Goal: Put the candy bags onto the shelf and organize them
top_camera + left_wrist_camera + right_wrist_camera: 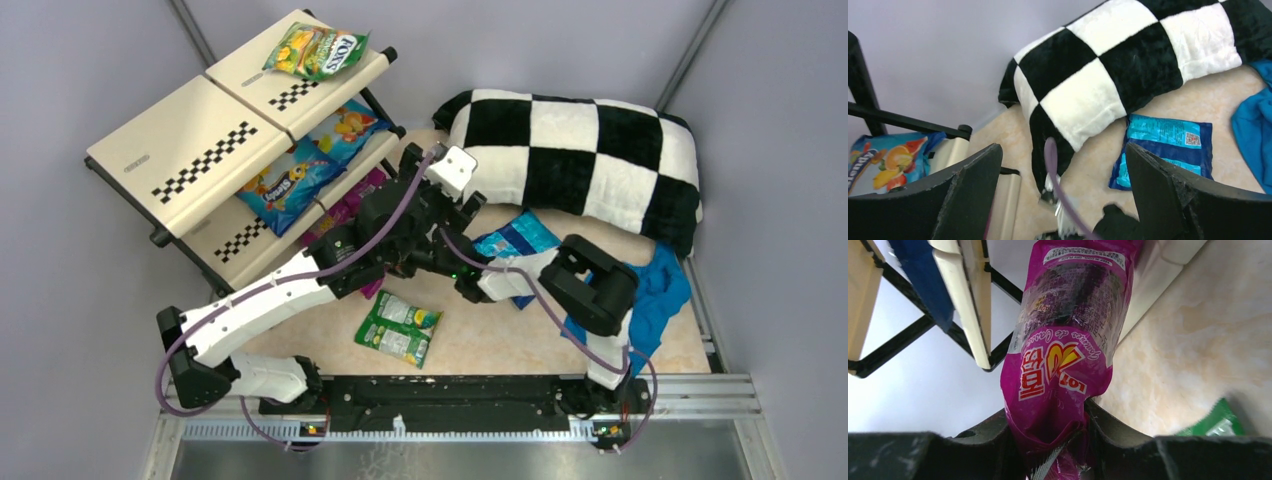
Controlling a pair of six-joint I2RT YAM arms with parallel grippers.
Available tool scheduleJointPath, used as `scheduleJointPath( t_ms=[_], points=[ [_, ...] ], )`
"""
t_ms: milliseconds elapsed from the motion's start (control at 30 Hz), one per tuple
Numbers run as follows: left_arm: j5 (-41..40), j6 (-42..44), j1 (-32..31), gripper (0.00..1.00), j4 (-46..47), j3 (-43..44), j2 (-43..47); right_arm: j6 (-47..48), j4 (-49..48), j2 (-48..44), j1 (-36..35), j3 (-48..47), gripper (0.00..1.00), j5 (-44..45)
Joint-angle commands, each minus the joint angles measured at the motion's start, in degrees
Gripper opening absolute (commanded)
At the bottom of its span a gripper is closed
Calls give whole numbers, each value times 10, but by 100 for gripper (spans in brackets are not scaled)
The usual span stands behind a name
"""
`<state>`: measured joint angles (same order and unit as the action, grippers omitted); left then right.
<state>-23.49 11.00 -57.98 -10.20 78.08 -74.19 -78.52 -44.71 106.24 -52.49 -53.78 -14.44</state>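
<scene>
**While the right gripper (1050,432) pinches a magenta bag (1063,340), the left gripper (1063,152) gapes empty**

As the right wrist view looks straight along the fingers, the hold is plain. Both black jaws are drawn partway in against the crumpled lower end of the magenta bag, which stands up from them toward the shelf (968,310). The bag's far end lies in front of a cream edge low on the rack; whether it touches there cannot be told.

The left gripper's jaws stand wide apart with nothing between them. They face the checkered pillow (1108,75) and a blue bag (1165,152). That bag lies flat on the table (1168,110) just beside the pillow and near the blue cloth (1253,130).

From above, the shelf's top tier carries the FOX'S bag (318,50) at its far end. The middle tier holds a larger blue packet (290,185) and, just beside it, a smaller blue packet (345,128). Below them, the lowest tier shows more magenta packets (350,205), partly hidden by the arms. A green-white bag (398,328) lies on the table near the arms' bases, apart from the shelf
</scene>
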Motion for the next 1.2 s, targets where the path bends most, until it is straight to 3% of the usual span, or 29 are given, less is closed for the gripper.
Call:
scheduleJointPath(
  t_ms=[0, 100, 267, 500, 733, 900, 1167],
  points=[
    [-96, 97, -36, 99, 85, -31, 24, -39, -155, 49, -49, -69, 34, 81],
    [-120, 152, -46, 99, 122, -56, 52, -47, -183, 102, -61, -118, 34, 85],
    [-152, 176, -44, 99, 137, -58, 105, -14, -178, 166, -86, -200, 34, 64],
    [-152, 164, -38, 99, 26, 10, 97, 26, -149, 234, -113, -298, 34, 84],
    [-158, 183, -25, 99, 28, 6, 125, 45, -121, 286, -112, -382, 34, 90],
    [-147, 175, -2, 99, 33, 2, 150, 50, -109, 303, -123, -416, 34, 85],
    [-82, 127, 62, 99, -34, 46, 171, 53, -79, 345, -136, -489, 34, 106]
  ],
)
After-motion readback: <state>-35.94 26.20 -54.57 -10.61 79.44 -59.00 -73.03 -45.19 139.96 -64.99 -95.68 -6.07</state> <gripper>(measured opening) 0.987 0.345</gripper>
